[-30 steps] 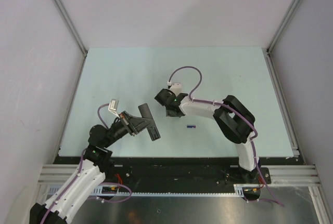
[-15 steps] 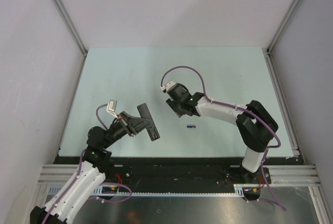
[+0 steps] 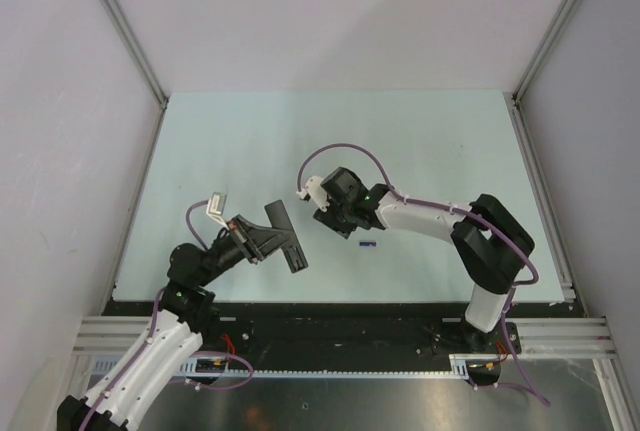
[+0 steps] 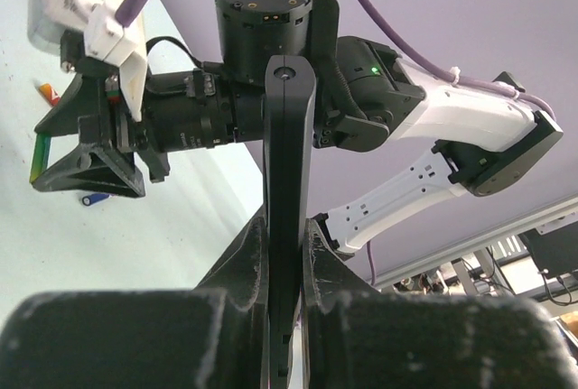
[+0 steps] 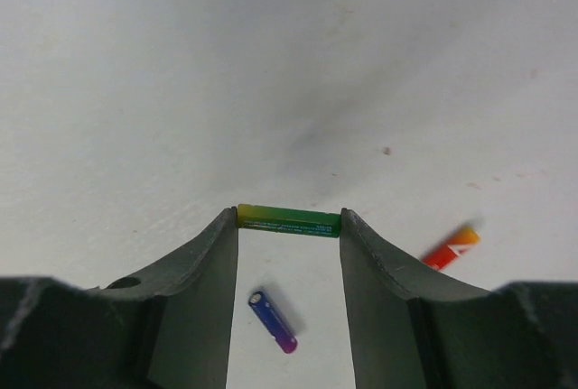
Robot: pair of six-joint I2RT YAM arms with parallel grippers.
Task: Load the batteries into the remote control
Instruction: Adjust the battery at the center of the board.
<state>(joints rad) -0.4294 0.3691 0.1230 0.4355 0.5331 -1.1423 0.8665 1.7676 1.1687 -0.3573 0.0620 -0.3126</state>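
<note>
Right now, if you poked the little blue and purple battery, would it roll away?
Probably: the blue-purple battery is a smooth round cylinder lying on its side on the flat table, so a sideways nudge would likely roll it. It looks tiny, so probably light.

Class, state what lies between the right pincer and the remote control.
Nothing: the top view shows only bare table between the right pincer, shut on the green battery, and the remote control.
</note>
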